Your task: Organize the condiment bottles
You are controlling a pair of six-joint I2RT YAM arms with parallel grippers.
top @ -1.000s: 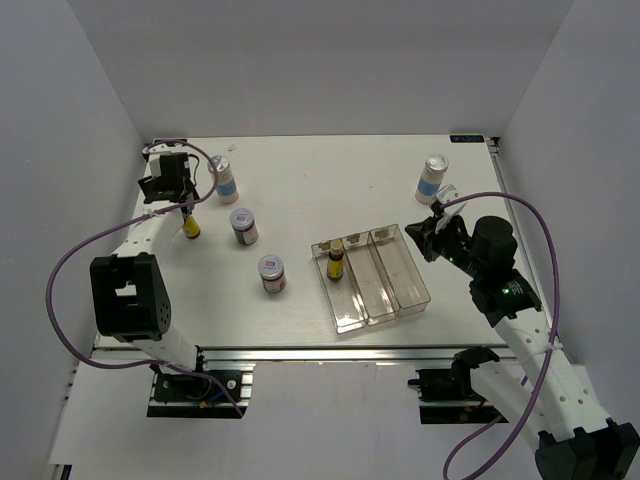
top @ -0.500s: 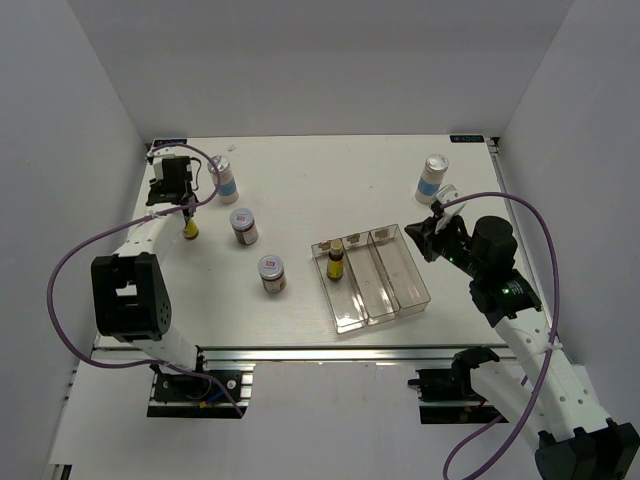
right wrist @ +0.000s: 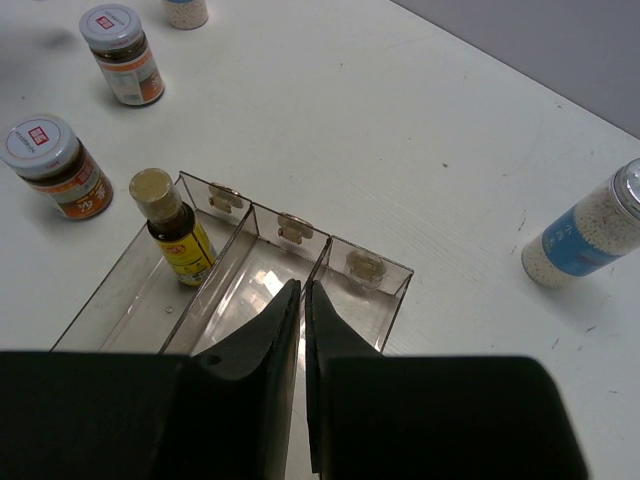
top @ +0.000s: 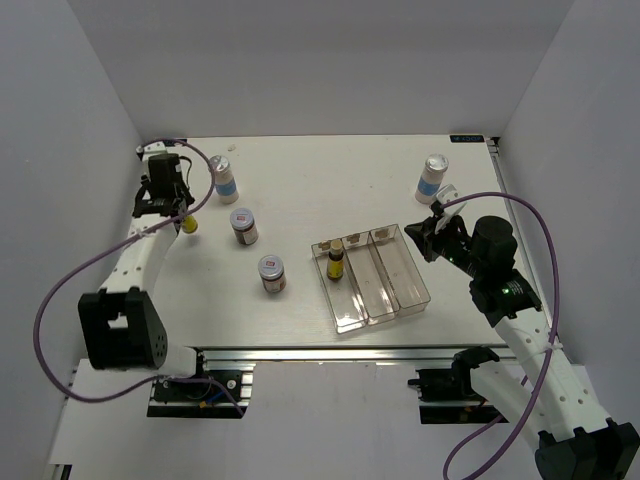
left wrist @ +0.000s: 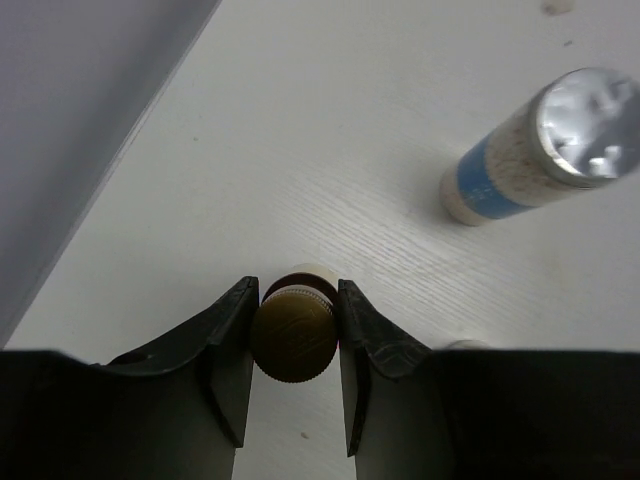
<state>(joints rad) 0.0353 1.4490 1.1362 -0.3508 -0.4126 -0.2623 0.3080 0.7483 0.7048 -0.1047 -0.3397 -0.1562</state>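
At the far left of the desk (top: pixel 330 180), the left gripper (left wrist: pixel 294 292) is closed on the dark cap of an upright thin yellow bottle (left wrist: pixel 292 338). In the left wrist view one finger presses each side of the cap. The bottle is held off the desk near the left wall. Just to its right stands the left white bottle (top: pixel 224 180), blue-labelled and silver-capped, apart from the gripper. Further right are two silver-lidded brown jars, the far jar (top: pixel 243 227) and the near jar (top: pixel 272 274), apart from each other.

Right of centre lies the clear tray (top: pixel 385 300). The second yellow bottle (top: pixel 336 262) stands upright at the far end of its left slot. The right gripper (right wrist: pixel 302 292) hangs over the tray's far edge with its fingers nearly together, holding nothing. The right white bottle (top: pixel 433 178) stands beyond it, toward the far right corner and well apart from the gripper.
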